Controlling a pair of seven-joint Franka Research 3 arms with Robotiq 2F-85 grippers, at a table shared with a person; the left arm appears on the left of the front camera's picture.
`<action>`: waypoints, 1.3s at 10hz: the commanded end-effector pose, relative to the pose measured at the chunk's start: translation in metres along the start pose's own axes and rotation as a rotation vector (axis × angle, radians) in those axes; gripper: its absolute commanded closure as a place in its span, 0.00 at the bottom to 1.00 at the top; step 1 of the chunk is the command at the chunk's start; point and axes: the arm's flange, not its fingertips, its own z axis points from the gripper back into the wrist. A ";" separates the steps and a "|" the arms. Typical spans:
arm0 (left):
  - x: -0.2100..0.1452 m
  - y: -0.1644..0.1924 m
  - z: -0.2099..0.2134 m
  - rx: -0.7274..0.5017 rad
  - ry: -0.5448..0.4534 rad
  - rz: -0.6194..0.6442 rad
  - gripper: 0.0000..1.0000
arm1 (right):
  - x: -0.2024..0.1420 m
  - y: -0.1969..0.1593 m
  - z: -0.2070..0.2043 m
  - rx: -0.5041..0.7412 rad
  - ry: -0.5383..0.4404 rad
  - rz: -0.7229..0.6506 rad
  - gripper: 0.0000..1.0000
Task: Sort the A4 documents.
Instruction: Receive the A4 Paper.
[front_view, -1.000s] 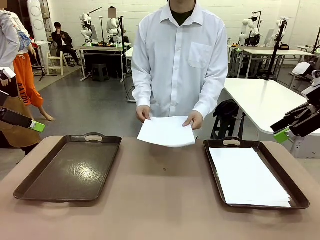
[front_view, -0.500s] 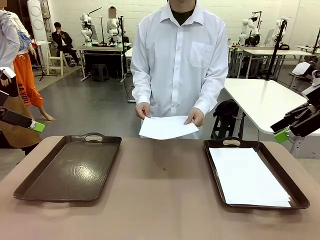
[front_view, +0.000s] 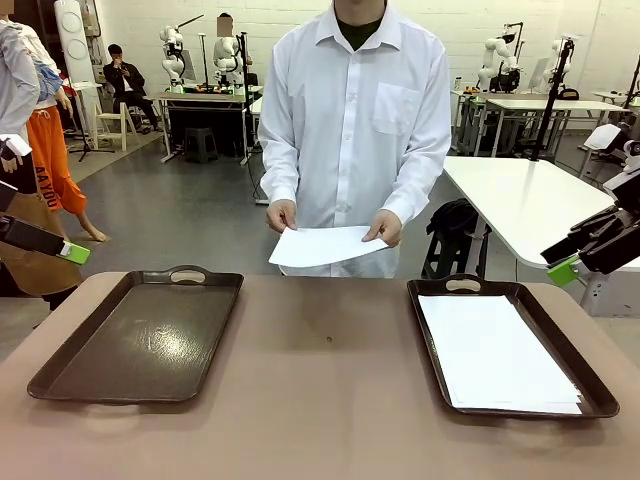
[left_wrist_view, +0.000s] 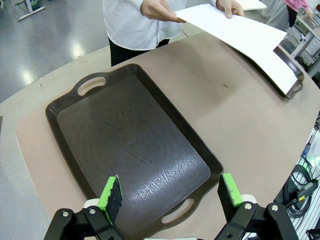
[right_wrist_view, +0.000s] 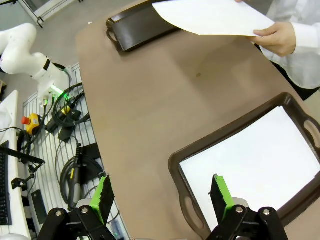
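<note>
A person in a white shirt stands at the far side and holds one white A4 sheet (front_view: 325, 246) in both hands above the table's far edge; the same sheet (left_wrist_view: 235, 31) (right_wrist_view: 212, 17) shows in both wrist views. A stack of A4 documents (front_view: 495, 355) (right_wrist_view: 255, 155) lies in the right dark brown tray (front_view: 600, 385). The left tray (front_view: 140, 340) (left_wrist_view: 130, 145) holds nothing. My left gripper (front_view: 72, 252) (left_wrist_view: 170, 197) hangs open off the table's left side, above the left tray's near end. Off the right side, my right gripper (front_view: 563, 270) (right_wrist_view: 160, 195) is open above the right tray's corner.
The brown table (front_view: 320, 400) lies bare between the two trays. A white table (front_view: 520, 200) stands behind at the right. Cables and an emergency-stop box (right_wrist_view: 30, 120) lie on a slatted surface beside the table in the right wrist view.
The person has drawn the sheet back and up a little, from over the table's far edge towards the body. Neither arm has moved.
</note>
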 end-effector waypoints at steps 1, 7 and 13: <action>-0.002 0.002 -0.002 -0.019 -0.013 -0.012 0.00 | 0.000 0.000 0.000 0.005 -0.005 0.003 0.00; -0.002 0.002 -0.002 -0.019 -0.013 -0.012 0.00 | 0.000 0.000 0.000 0.005 -0.005 0.003 0.00; -0.002 0.002 -0.002 -0.019 -0.013 -0.012 0.00 | 0.000 0.000 0.000 0.005 -0.005 0.003 0.00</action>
